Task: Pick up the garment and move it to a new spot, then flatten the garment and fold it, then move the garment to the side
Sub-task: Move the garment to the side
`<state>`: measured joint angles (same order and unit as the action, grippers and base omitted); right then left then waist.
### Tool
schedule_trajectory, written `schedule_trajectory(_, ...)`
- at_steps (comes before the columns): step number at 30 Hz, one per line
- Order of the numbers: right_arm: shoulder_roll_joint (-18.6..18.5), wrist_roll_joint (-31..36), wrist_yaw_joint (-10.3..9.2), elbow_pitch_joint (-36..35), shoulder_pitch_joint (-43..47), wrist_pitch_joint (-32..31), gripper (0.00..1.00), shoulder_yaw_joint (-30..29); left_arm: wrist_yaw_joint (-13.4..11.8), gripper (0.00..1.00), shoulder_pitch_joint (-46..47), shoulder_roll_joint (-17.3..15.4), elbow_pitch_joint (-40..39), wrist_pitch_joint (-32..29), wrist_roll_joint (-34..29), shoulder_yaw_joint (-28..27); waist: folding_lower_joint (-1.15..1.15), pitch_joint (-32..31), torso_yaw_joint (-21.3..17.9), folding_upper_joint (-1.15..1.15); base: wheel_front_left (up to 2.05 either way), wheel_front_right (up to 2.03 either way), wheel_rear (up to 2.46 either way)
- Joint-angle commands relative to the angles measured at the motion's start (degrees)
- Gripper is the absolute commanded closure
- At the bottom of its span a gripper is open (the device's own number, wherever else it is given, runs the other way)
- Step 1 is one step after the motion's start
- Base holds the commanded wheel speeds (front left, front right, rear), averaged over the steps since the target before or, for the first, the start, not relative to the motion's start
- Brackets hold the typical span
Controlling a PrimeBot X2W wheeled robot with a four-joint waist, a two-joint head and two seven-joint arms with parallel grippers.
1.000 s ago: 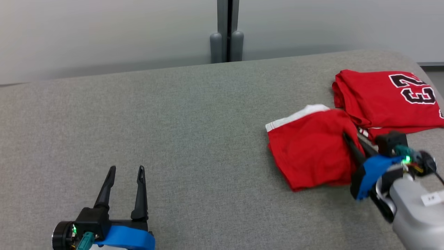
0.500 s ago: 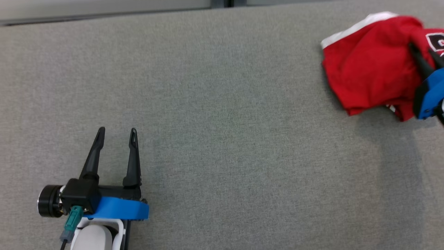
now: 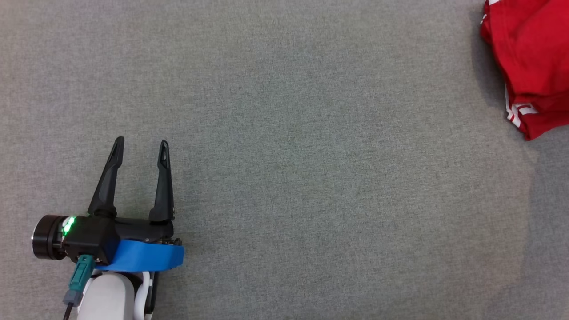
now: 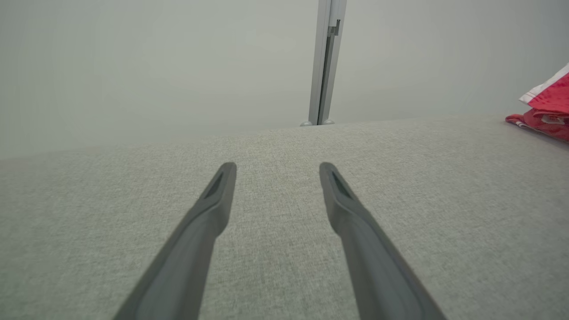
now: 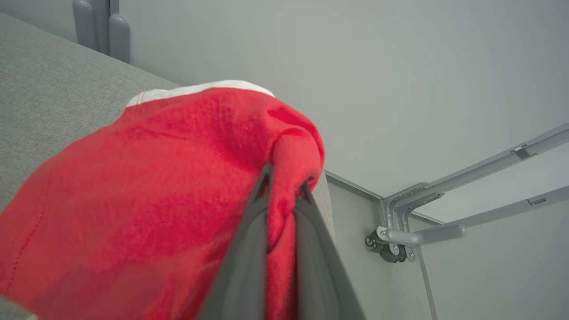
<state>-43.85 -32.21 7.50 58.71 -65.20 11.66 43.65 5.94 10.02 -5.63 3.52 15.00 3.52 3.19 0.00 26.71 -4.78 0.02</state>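
Observation:
The garment [image 3: 531, 66] is a red cloth with white trim, bunched at the top right of the head view and hanging above the grey table. In the right wrist view my right gripper [image 5: 284, 180] is shut on a fold of the garment [image 5: 146, 195], which drapes down to the left of the fingers. The left wrist view catches an edge of the garment [image 4: 549, 106] at the far right. My left gripper [image 3: 140, 146] stands open at the lower left of the head view, low over the table, with nothing between its fingers [image 4: 218, 200].
The grey fabric table [image 3: 311, 155] stretches wide between the two grippers. A pale wall with a vertical grey post [image 4: 324, 62] rises behind its far edge. A metal bracket with rails [image 5: 413, 222] shows past the table's right side.
The head camera has tilted down, so the wall has left the view. My right gripper has lifted the red garment off the table and now sits past the right edge. The left gripper stays open.

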Motion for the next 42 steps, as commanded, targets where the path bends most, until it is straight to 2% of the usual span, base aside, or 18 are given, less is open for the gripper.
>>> schedule_trajectory(1, -0.25, 0.14, -0.01, 0.79, -1.26, 0.09, 1.0, -0.12, 0.11, 0.0, 0.82, -0.38, -0.43, 0.24, -0.05, -0.11, 0.0, 0.19, 0.01, -0.02, 0.0, 0.0, 0.0)
schedule_trajectory(4, -0.1, 1.45, -0.02, 2.48, -2.97, 0.53, 1.0, 0.75, 0.12, 0.0, 0.71, -0.57, -0.86, 0.24, -0.04, -0.27, 0.0, 0.72, -0.1, -0.02, 0.0, 0.0, 0.0)
schedule_trajectory(6, 1.22, 2.22, -0.02, 4.92, -4.04, 0.52, 0.75, 0.0, -0.05, 0.0, 0.52, -0.55, -1.04, 0.24, -0.11, -0.31, 0.0, 1.03, -0.26, -0.02, 0.0, 0.0, 0.0)
schedule_trajectory(7, 1.89, 2.84, -0.01, 6.07, -4.36, 0.52, 0.17, -0.18, -0.12, 0.0, 0.48, -0.5, -1.05, 0.24, -0.1, -0.31, 0.0, 1.1, -0.28, -0.02, 0.0, 0.0, 0.0)
schedule_trajectory(8, 2.59, 3.14, -0.01, 7.1, -4.73, 0.64, 0.0, -0.46, -0.2, 0.0, 0.4, -0.46, -1.06, 0.24, -0.09, -0.29, 0.0, 1.14, -0.29, -0.02, 0.0, 0.0, 0.0)
schedule_trajectory(17, 5.49, 7.67, -0.01, 12.85, -6.68, 2.53, 0.0, -1.97, -0.34, 0.0, -0.02, 0.07, 0.21, 0.24, 0.38, -0.08, 0.0, -0.59, -0.18, -0.02, 0.0, 0.0, 0.0)
schedule_trajectory(23, 7.08, 9.61, -0.01, 13.42, -5.58, 3.45, 0.0, -4.54, -0.44, 0.0, -1.46, 0.56, 1.02, 0.24, 1.15, -0.58, 0.0, -3.26, 0.22, -0.02, 0.0, 0.0, 0.0)
schedule_trajectory(31, 11.07, 11.34, -0.01, -0.94, 4.89, 3.5, 0.0, -13.83, -0.95, 0.0, -5.36, 1.08, 2.82, 0.25, 2.38, -2.32, 0.0, -11.07, 0.97, -0.02, 0.0, 0.0, 0.0)
schedule_trajectory(36, 15.46, 13.73, -0.01, -10.61, 16.05, 3.5, 0.0, -19.56, -1.35, 0.0, -8.98, 1.32, 4.12, 0.19, 3.0, -3.6, 0.0, -16.97, 2.03, -0.02, 0.0, 0.0, 0.0)
schedule_trajectory(42, 20.84, 15.27, -0.01, -17.67, 26.21, 3.52, 0.0, -22.86, -1.03, 0.0, -12.82, 1.51, 5.59, 0.19, 3.33, -3.94, 0.0, -22.37, 3.37, -0.02, 0.0, 0.0, 0.0)
